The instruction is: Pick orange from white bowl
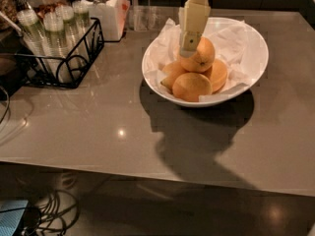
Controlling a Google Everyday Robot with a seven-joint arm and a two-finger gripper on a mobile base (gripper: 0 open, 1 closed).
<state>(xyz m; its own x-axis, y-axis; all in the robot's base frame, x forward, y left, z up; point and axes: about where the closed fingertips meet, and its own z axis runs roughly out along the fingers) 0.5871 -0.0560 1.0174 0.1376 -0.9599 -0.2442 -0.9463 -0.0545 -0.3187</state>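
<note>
The white bowl (251, 43), lined with crumpled white paper, stands at the table's far middle and holds several oranges. The orange (203, 57) sits on top of the pile and looks raised a little above the others. My gripper (193, 50) comes down from the top edge and is open above this orange. One cream finger (191, 26) hangs above the orange's front left side. Three more oranges lie under and beside it: front (192, 86), right (219, 75), left (169, 72).
A black wire rack (74, 58) with several capped clear bottles stands at the far left. A white lidded jar (103, 9) stands behind it. The grey table (98, 127) runs to a near edge, with cables (54, 213) on the floor below.
</note>
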